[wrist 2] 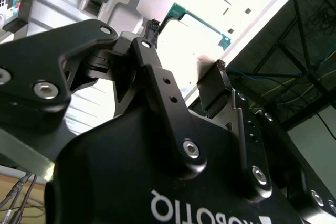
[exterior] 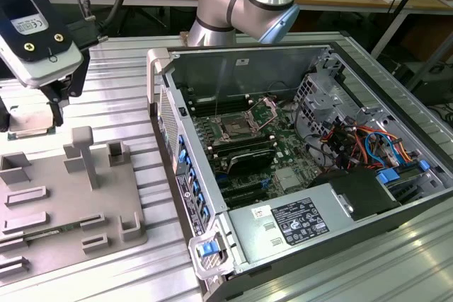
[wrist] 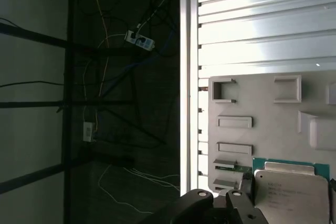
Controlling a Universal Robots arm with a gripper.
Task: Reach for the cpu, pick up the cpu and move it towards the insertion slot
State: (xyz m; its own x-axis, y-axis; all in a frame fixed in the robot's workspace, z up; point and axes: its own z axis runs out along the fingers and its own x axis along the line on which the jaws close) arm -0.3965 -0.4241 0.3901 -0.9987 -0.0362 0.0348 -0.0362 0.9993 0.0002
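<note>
The cpu is a flat pale square chip hanging above the far end of the grey fixture plate, at the exterior view's left. My gripper is shut on it from above. In the second wrist view the black fingers press against opposite edges of the cpu, whose green rim shows. The first wrist view has the cpu close up, with a fingertip at its edge. The insertion slot lies in the open computer case, well to the exterior view's right of the gripper.
The case's raised side wall stands between the gripper and the slot. A labelled power supply and loose cables lie inside the case. The fixture plate carries upright posts. The table's edge drops to the floor.
</note>
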